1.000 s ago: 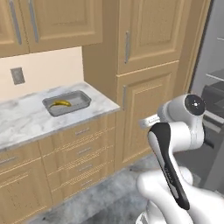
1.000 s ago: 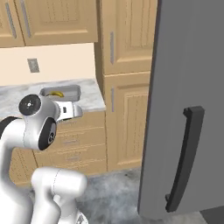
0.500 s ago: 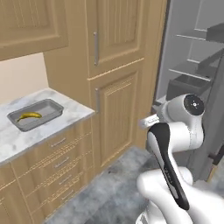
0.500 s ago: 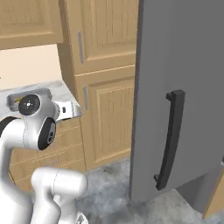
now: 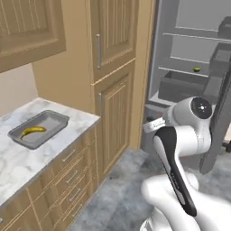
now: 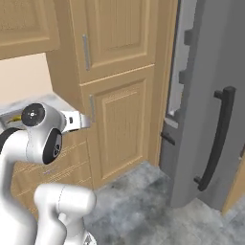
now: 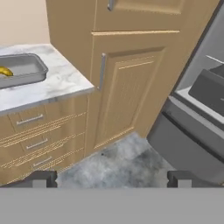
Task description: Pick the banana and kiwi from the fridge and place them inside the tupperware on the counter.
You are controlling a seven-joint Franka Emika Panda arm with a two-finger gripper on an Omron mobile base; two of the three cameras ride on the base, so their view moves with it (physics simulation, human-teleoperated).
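Grey and tall, the fridge (image 5: 189, 58) is standing open at the right, its door (image 6: 210, 110) swung wide. Marbled counter (image 5: 27, 155) is sitting well left, carrying the tupperware (image 5: 54, 121) with the banana (image 5: 33, 131) lying inside. The gripper (image 7: 113, 178) is hanging empty, fingers (image 7: 41, 178) spread wide apart. The kiwi (image 5: 196, 69) is resting on a fridge shelf.

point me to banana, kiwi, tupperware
banana (image 5: 33, 131), left base view, middle of the fruit.
kiwi (image 5: 196, 69), left base view, its centre.
tupperware (image 5: 59, 119), left base view, far rim.
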